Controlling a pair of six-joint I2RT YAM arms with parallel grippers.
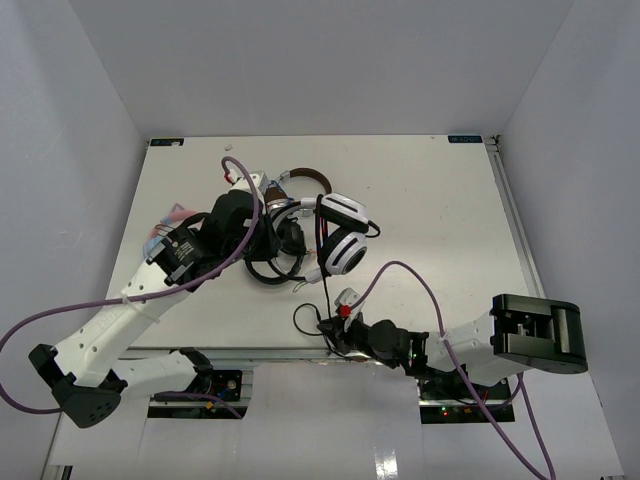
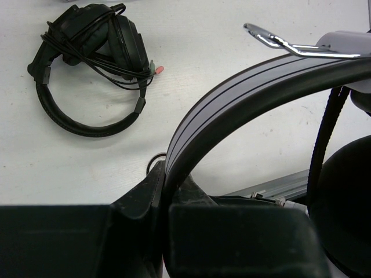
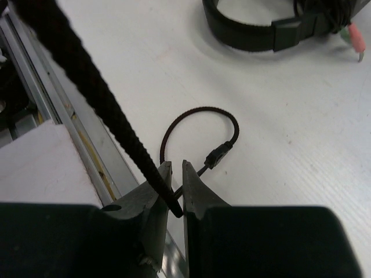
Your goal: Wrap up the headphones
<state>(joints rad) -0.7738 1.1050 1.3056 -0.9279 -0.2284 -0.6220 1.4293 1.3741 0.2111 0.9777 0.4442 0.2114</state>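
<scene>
The white headphones [image 1: 342,238] with black ear pads hang tilted above mid table. My left gripper [image 1: 262,230] is shut on their headband [image 2: 249,87], which arches up and right from the jaws in the left wrist view; a black ear pad [image 2: 348,202] hangs at the right. The thin black cable [image 1: 324,285] runs from the headphones down to my right gripper [image 1: 334,332] near the front edge. The right gripper [image 3: 177,174] is shut on the braided cable [image 3: 87,69]. The cable's end loops on the table with its plug [image 3: 218,154] just beyond the fingertips.
All-black headphones [image 2: 87,63] with their cable wrapped lie close by; they also show in the top view [image 1: 272,262] and the right wrist view [image 3: 261,29]. Brown-banded silver headphones [image 1: 305,178] lie behind. The table's metal front rail [image 3: 35,87] runs beside the right gripper.
</scene>
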